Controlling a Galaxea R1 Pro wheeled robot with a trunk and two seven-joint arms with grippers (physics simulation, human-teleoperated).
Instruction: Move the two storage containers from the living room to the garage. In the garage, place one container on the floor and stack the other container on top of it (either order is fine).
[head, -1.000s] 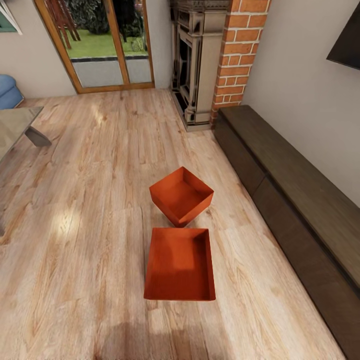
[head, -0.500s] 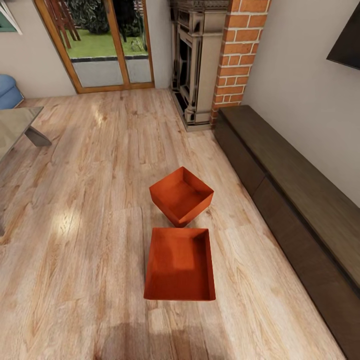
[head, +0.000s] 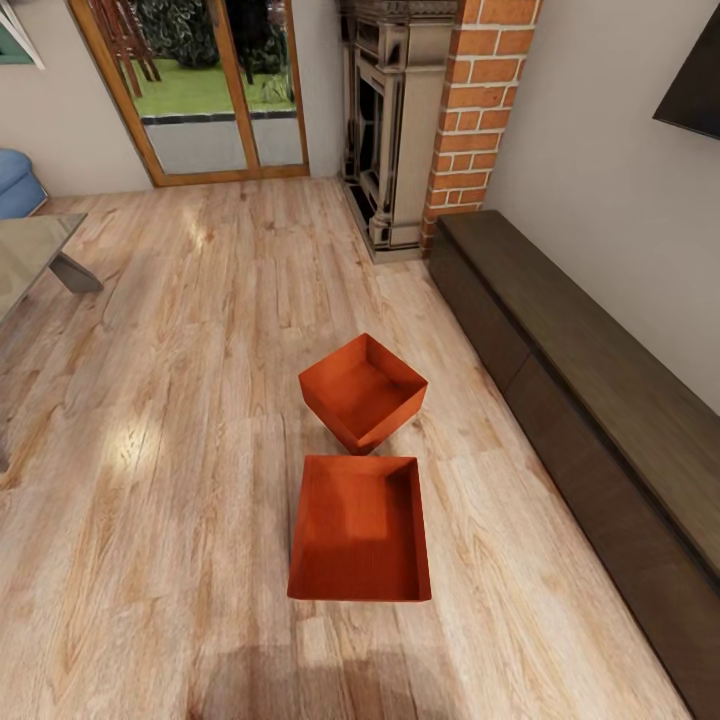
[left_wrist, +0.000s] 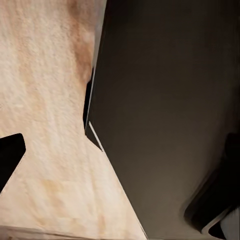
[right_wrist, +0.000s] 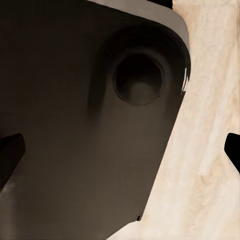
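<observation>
Two orange-red open-topped storage containers stand on the living room's light wood plank floor (head: 150, 450). The nearer container (head: 360, 535) lies square to me in the head view's lower middle. The farther container (head: 362, 390) is turned diagonally, with one corner at or just short of the nearer one's far rim. Both are empty. My left gripper (left_wrist: 120, 155) hangs over the wood floor beside my dark base, one black fingertip (left_wrist: 9, 160) at the picture's edge, jaws wide apart. My right gripper (right_wrist: 120, 152) is likewise open, with its fingertips (right_wrist: 10, 150) far apart and nothing between them.
A long low dark-wood cabinet (head: 600, 400) runs along the right wall under a black TV (head: 695, 80). A red-brick column (head: 480, 100) and fireplace (head: 390, 120) stand at the back, beside a glass door (head: 210, 90). A low table (head: 30, 250) and blue seat (head: 15, 180) are at the left.
</observation>
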